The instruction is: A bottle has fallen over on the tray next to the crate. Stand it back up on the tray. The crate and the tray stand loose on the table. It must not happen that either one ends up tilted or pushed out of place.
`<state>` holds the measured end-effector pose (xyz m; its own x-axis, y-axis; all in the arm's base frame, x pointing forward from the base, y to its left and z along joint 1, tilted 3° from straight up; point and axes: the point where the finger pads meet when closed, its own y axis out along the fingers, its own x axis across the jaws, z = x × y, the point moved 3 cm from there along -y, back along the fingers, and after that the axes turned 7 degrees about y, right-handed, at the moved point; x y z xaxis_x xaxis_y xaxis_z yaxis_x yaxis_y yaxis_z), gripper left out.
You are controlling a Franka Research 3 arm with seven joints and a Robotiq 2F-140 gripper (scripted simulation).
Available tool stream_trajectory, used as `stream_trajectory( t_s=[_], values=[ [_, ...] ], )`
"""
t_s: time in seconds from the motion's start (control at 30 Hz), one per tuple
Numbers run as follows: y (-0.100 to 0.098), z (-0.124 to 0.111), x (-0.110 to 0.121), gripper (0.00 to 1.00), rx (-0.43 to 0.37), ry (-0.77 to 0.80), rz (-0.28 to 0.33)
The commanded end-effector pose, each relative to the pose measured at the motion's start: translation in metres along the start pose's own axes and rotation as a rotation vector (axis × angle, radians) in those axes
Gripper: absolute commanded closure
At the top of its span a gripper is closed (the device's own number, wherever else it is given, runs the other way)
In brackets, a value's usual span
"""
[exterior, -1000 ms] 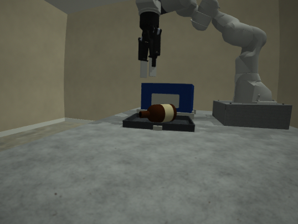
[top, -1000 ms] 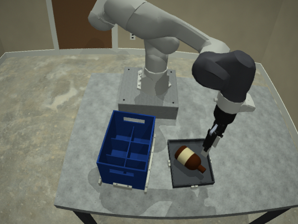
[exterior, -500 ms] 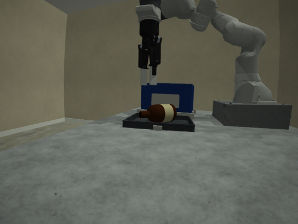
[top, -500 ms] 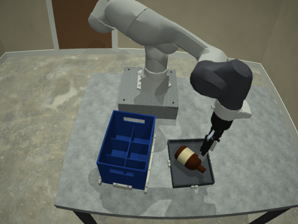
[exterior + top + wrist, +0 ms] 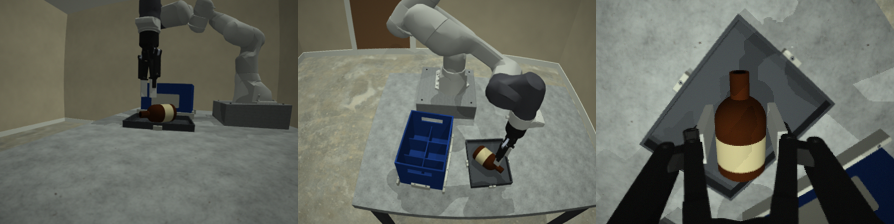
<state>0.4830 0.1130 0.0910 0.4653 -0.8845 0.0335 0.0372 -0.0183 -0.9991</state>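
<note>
A blue crate [image 5: 409, 155] is standing at the left of the table [image 5: 547, 177], its inside split by dividers into open compartments that are showing only blue floor, and its long side is running just beside the tray [image 5: 489, 181] without touching it, a narrow strip of table lying between them. The dark, low-walled tray is holding a single thing, a brown bottle [image 5: 487, 161] with a cream label, which is lying on its side near the tray's middle, its base pointing toward the crate and the arm's base block [image 5: 428, 105], its neck pointing toward the tray's near right corner. In the side view the bottle [image 5: 161, 112] is resting flat on the tray floor, its body rising above the tray [image 5: 133, 124] wall, with the crate [image 5: 185, 91] behind it. The gripper [image 5: 148, 91] is hanging above the bottle's shoulder, fingers pointing down, its tips apart from the glass. From the wrist camera the two fingers are standing partly open, one on each side of the bottle [image 5: 740, 135] at the label, a gap showing on both sides; the gripper is holding nothing. Bare tray floor is showing all round the bottle, and open table is lying to the right of the tray and in front of it up to the table's edge.
</note>
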Motion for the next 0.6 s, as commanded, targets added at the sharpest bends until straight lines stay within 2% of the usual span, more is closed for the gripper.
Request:
stream_trajectory(
  t_s=[0.0, 0.3, 0.57],
  values=[
    [0.01, 0.005, -0.001, 0.62, 0.016, 0.013, 0.002],
    [0.03, 0.005, -0.002, 0.62, 0.016, 0.013, 0.002],
    [0.035, 0.005, -0.002, 0.62, 0.016, 0.013, 0.002]
  ],
)
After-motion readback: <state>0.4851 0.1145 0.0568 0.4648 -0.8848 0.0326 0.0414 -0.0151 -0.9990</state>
